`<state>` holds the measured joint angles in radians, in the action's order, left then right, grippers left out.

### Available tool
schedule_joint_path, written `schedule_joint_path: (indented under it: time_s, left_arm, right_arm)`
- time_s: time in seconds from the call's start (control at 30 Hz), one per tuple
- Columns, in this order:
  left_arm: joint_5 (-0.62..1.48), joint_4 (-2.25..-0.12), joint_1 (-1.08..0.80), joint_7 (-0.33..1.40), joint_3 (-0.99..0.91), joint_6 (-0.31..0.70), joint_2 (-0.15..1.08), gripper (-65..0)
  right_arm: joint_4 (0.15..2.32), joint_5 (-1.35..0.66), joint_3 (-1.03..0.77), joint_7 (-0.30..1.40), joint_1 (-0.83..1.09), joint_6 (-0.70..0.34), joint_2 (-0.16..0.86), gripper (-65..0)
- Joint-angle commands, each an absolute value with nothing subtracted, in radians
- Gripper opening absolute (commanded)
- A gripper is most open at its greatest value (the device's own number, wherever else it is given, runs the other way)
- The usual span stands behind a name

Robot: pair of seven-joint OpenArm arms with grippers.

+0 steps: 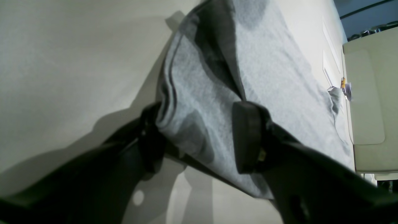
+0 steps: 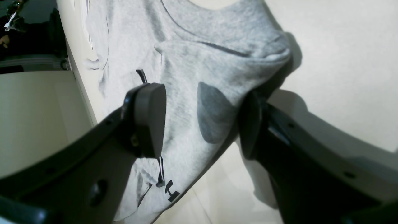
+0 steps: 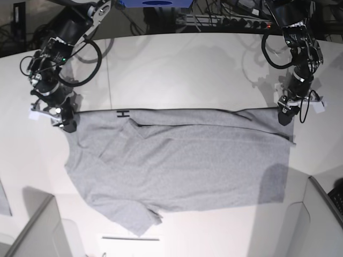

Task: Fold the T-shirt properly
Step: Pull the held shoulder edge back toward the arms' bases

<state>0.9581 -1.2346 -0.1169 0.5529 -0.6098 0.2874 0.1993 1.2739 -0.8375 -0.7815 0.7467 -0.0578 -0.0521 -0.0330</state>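
- The base view is evenly lit from above, sharp, with the white worktop (image 3: 187,69) bright and soft arm shadows on it.
- Both wrist views are dimmer, slightly grainy and curved at the edges.
- There, the near hand parts look blurred and throw dark shadows.

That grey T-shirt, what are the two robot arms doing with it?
They are folding it. The T-shirt lies spread on the white table, folded over along its far edge. The left gripper and the right gripper each have a far corner of the cloth between their jaws.
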Motion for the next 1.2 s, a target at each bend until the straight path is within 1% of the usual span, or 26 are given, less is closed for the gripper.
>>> schedule_joint_path:
  time_s: [0.0,0.03,0.07,0.1,0.13,0.17,0.33,0.37,0.47,0.53,0.6,0.67,0.9,1.03,1.17]
  left_arm:
    - [0.952,-1.242,-0.114,0.564,-0.608,0.282,0.209,-33.6]
    - [0.951,-1.242,-0.114,0.564,-0.608,0.282,0.209,-35.9]
    - [0.947,-1.242,-0.114,0.564,-0.608,0.282,0.209,-41.3]
    - [0.947,-1.242,-0.114,0.564,-0.607,0.282,0.213,-49.2]
    - [0.947,-1.244,-0.114,0.564,-0.607,0.282,0.213,-58.3]
    - [0.946,-1.250,-0.114,0.564,-0.607,0.282,0.214,-65.0]
    - [0.949,-1.311,-0.114,0.567,-0.607,0.280,0.236,-65.0]
    - [0.951,-1.330,-0.116,0.578,-0.608,0.280,0.239,-65.0]
    - [0.949,-1.389,-0.105,0.673,-0.625,0.278,0.240,-65.0]
    - [0.946,-1.428,-0.085,0.720,-0.651,0.254,0.240,-65.0]
    - [0.949,-1.458,-0.071,0.776,-0.670,0.205,0.240,-65.0]
    - [0.952,-1.498,-0.070,0.803,-0.670,0.182,0.242,-65.0]
    - [0.954,-1.604,-0.054,0.812,-0.696,0.180,0.245,-65.0]
    - [0.954,-1.607,-0.004,0.894,-0.725,0.180,0.245,-65.0]
    - [0.954,-1.607,0.035,0.951,-0.771,0.180,0.243,-65.0]
  right_arm:
    - [1.270,-0.799,-0.780,0.768,-0.058,-0.028,-0.031,-36.5]
    - [1.270,-0.799,-0.780,0.768,-0.058,-0.028,-0.031,-42.3]
    - [1.270,-0.799,-0.780,0.768,-0.059,-0.028,-0.031,-51.2]
    - [1.273,-0.799,-0.780,0.768,-0.059,-0.028,-0.031,-61.5]
    - [1.276,-0.799,-0.780,0.768,-0.061,-0.030,-0.030,-65.0]
    - [1.280,-0.799,-0.780,0.769,-0.064,-0.030,-0.030,-65.0]
    - [1.357,-0.799,-0.779,0.777,-0.073,-0.025,-0.016,-65.0]
    - [1.383,-0.799,-0.779,0.785,-0.073,-0.012,-0.013,-65.0]
    - [1.457,-0.799,-0.779,0.835,-0.096,0.088,-0.012,-65.0]
    - [1.488,-0.799,-0.779,0.872,-0.114,0.133,-0.012,-65.0]
    - [1.506,-0.799,-0.779,0.905,-0.133,0.137,-0.012,-65.0]
    - [1.523,-0.799,-0.779,0.917,-0.142,0.139,-0.012,-65.0]
    - [1.598,-0.799,-0.779,0.917,-0.166,0.142,-0.012,-65.0]
    - [1.629,-0.799,-0.779,0.944,-0.194,0.145,-0.012,-65.0]
    - [1.632,-0.799,-0.779,0.986,-0.226,0.205,-0.012,-65.0]
